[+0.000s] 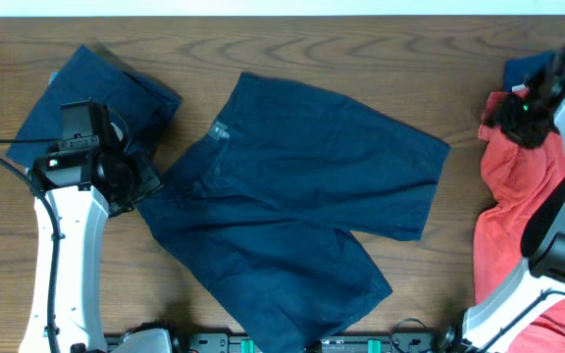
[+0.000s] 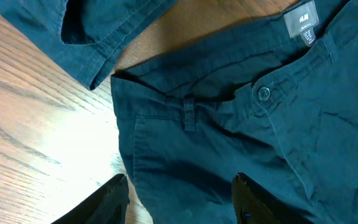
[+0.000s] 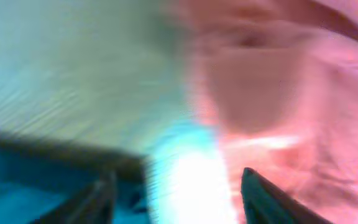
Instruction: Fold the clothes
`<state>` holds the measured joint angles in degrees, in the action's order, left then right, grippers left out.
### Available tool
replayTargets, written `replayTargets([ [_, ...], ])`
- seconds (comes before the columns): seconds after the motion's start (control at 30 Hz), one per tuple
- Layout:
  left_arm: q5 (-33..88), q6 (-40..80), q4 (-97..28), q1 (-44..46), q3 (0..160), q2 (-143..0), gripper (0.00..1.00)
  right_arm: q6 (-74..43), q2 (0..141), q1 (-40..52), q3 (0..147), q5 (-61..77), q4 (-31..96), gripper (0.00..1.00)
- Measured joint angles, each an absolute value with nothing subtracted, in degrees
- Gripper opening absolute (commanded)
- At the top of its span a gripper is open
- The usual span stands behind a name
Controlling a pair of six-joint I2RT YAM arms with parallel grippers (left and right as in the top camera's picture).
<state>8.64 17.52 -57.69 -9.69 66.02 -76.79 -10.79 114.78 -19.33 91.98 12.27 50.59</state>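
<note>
The dark navy shorts point(image 1: 292, 196) lie spread flat mid-table, waistband to the left. In the left wrist view their button point(image 2: 263, 93) and label point(image 2: 300, 18) show. My left gripper point(image 1: 140, 186) hovers open over the waistband's corner point(image 2: 180, 186); one finger is above bare wood, the other above the cloth, and nothing is between them. My right gripper point(image 1: 513, 113) is at the far right over the coral-red shirts point(image 1: 518, 216). Its wrist view is blurred, but the jaws stand apart point(image 3: 176, 180) with nothing held, coral cloth point(image 3: 291, 93) on one side and blue cloth point(image 3: 30, 186) on the other.
A second dark navy garment point(image 1: 96, 93) lies at the back left, its hem near the shorts point(image 2: 86, 37). A brighter blue garment point(image 1: 528, 71) peeks out behind the coral pile. Bare wooden table point(image 1: 459, 284) shows between the shorts and the pile.
</note>
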Motion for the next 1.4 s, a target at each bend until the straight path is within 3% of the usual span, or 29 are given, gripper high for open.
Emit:
replayTargets([
  [0.13, 8.6, 16.5, -57.7, -9.7, 66.0, -76.8, 0.56, -9.5, 113.3, -13.7, 92.9, 13.4, 50.7, 0.8],
  [0.33, 8.6, 16.2, -57.7, -9.7, 66.0, -76.8, 0.56, -9.1, 118.7, -9.5, 92.9, 12.7, 51.2, 0.78],
  [0.6, 8.6, 16.1, -57.6, -9.7, 66.0, -76.8, 0.56, -6.4, 123.2, -9.4, 92.4, 11.7, 52.2, 0.48],
  [0.83, 8.6, 16.1, -57.6, -9.7, 66.0, -76.8, 0.56, -5.3, 123.2, -9.4, 90.6, 11.7, 50.4, 0.36],
  [1.0, 8.6, 16.1, -57.5, -9.7, 66.0, -76.8, 0.56, -4.5, 122.7, -9.5, 86.5, 11.6, 45.9, 0.01],
  [1.33, 8.6, 16.1, -56.6, -9.7, 66.0, -76.8, 0.56, -12.0, 122.8, -9.5, 86.9, 11.6, 19.8, 0.01],
  [1.37, 8.6, 16.1, -56.6, -9.7, 66.0, -76.8, 0.56, -12.7, 122.8, -9.5, 87.7, 11.8, 18.4, 0.08],
  [1.4, 8.6, 16.1, -56.6, -9.7, 66.0, -76.8, 0.56, -13.4, 122.8, -9.5, 88.6, 12.3, 18.3, 0.22],
])
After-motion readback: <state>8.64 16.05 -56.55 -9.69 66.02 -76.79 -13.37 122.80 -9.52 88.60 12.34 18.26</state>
